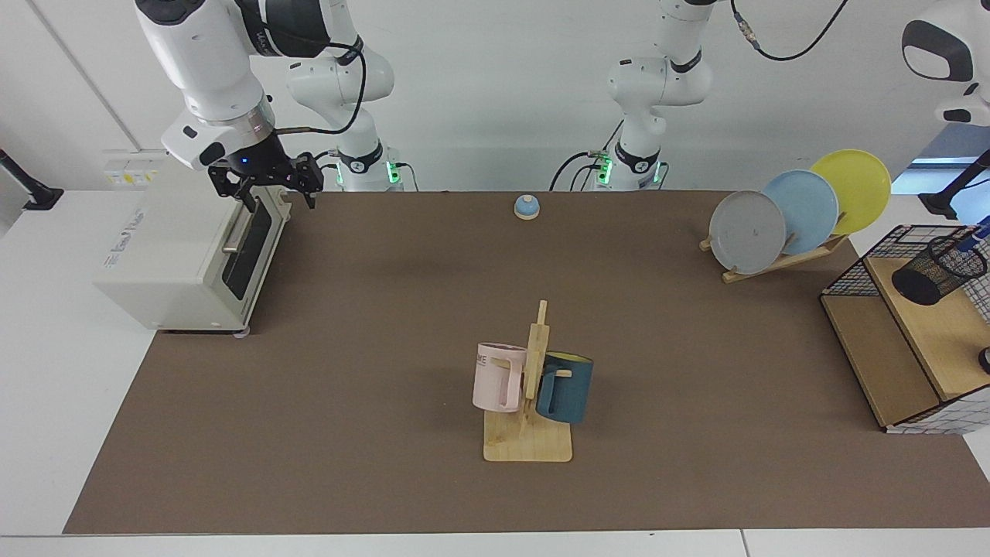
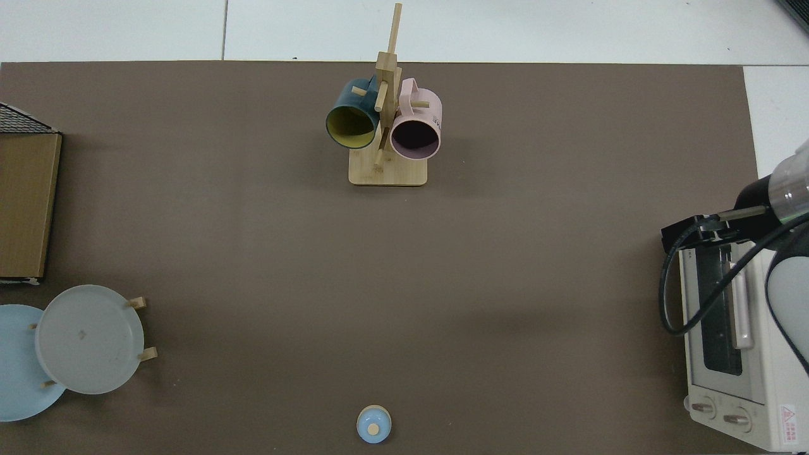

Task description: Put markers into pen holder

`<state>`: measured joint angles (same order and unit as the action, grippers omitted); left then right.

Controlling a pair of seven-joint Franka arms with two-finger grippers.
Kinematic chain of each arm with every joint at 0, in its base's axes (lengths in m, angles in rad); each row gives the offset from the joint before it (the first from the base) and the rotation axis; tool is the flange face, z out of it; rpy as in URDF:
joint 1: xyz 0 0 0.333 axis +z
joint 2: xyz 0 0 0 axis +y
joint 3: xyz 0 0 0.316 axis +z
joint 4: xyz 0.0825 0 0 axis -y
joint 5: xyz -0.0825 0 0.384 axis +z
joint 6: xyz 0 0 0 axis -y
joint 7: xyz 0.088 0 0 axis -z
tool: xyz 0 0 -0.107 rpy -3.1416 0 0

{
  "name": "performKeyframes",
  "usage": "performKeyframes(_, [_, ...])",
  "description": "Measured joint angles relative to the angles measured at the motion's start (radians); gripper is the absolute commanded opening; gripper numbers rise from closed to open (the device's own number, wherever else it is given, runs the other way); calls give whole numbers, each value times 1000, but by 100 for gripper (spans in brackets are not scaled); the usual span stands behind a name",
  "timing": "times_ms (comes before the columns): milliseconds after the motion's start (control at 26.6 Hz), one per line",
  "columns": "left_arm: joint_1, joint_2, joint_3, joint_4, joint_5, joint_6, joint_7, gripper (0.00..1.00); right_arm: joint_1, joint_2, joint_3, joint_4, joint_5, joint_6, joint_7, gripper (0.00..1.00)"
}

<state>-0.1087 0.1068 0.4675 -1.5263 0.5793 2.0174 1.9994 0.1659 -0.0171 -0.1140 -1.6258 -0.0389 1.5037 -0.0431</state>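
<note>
The black mesh pen holder (image 1: 939, 270) stands on the wooden board of the wire shelf at the facing view's right edge. A short dark blue piece of the marker (image 1: 975, 235) slants over its far rim toward the frame edge; the white body is out of view. Of my left arm (image 1: 948, 58) the base and lower links show top centre, and a part near the wrist top right; its gripper is beyond the frame. My right gripper (image 1: 267, 188) hangs open and empty above the toaster oven's front corner. The top view shows neither holder nor marker.
A toaster oven (image 1: 182, 247) sits at the facing view's left. A mug tree (image 1: 532, 387) with a pink and a dark blue mug stands mid-table. A plate rack (image 1: 732, 275), a blue bell (image 1: 527, 206) and the wire shelf (image 1: 901, 340) are also there.
</note>
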Motion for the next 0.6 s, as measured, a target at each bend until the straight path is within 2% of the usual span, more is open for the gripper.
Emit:
performKeyframes(339, [13,30,20,1,-4,93,15,0,-17,0,0,0,0,-4,0,100])
performKeyframes(602, [15,39,23,1,-5,109,19,0,-17,-1,1,0,0,-4,-2,100])
